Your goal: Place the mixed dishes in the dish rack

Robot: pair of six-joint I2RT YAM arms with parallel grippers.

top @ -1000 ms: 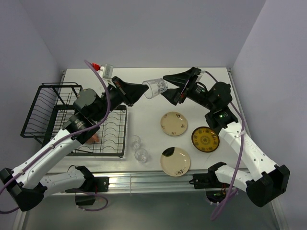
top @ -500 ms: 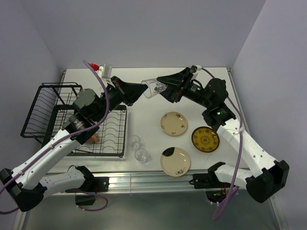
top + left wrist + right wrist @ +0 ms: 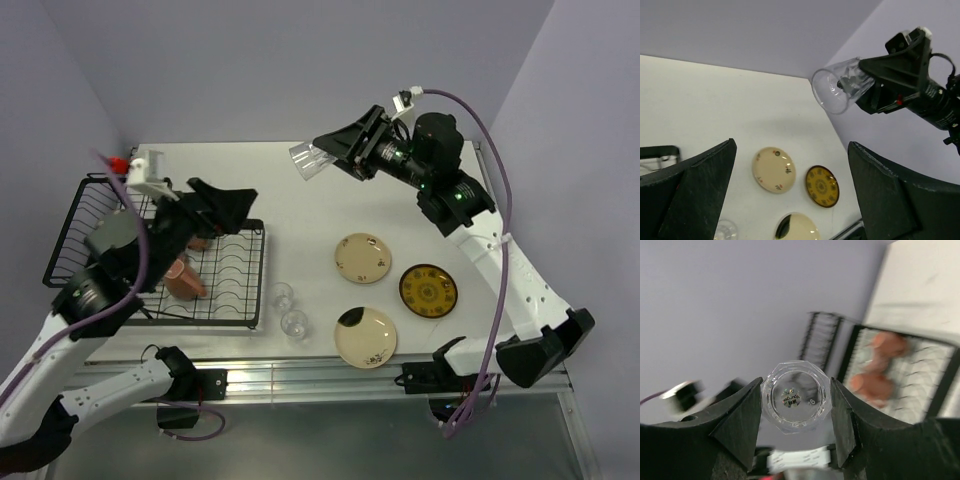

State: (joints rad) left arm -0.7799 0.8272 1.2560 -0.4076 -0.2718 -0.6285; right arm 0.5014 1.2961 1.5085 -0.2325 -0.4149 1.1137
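Clear glass (image 3: 796,396), base stamp perhaps "Younger"

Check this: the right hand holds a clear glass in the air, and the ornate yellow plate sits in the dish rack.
No. The right hand does hold the clear glass in the air, but the top view shows the ornate yellow plate lying on the table, outside the dish rack.
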